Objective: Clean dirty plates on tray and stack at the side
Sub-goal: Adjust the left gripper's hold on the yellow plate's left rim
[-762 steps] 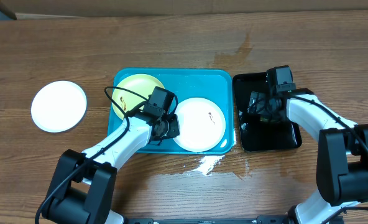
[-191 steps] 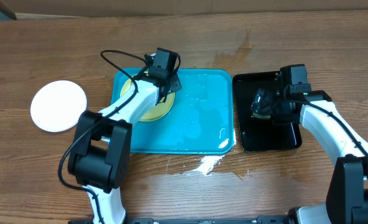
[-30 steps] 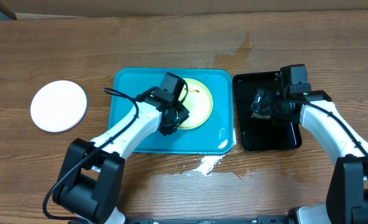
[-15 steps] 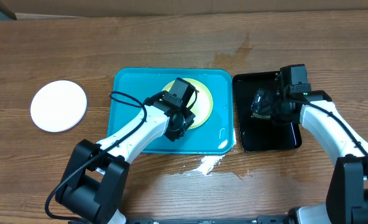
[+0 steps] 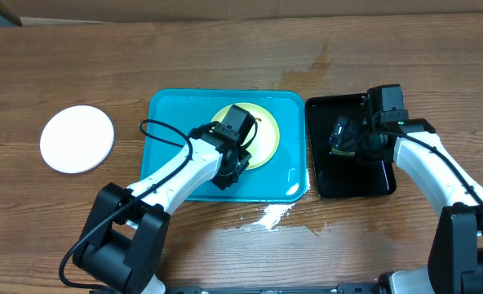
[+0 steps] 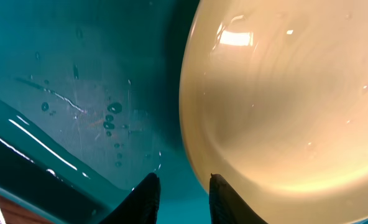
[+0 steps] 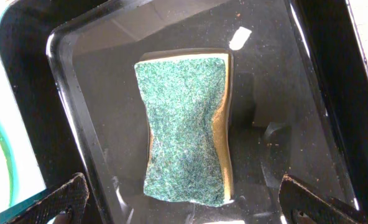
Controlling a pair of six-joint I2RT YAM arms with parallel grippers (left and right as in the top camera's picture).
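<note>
Pale yellow-green plate (image 5: 259, 137) on teal tray (image 5: 170, 175), right of centre, apparently unwiped; white plate (image 5: 77, 139) set aside far left; left gripper (image 6: 184, 194) slightly parted, empty, beside the rim; right gripper (image 7: 183, 193) spread wide above sponge (image 7: 184, 130) in black tray (image 5: 364, 186); judged mid-task.

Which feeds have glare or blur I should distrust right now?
Left wrist: the yellow-green plate fills much of the frame, soft-focused, with white glare near its top; light streaks on the wet teal tray. Right wrist: sharp on the sponge; small glare patches on the black tray. Overhead: glare on the table at the teal tray's front edge, no blur.
</note>
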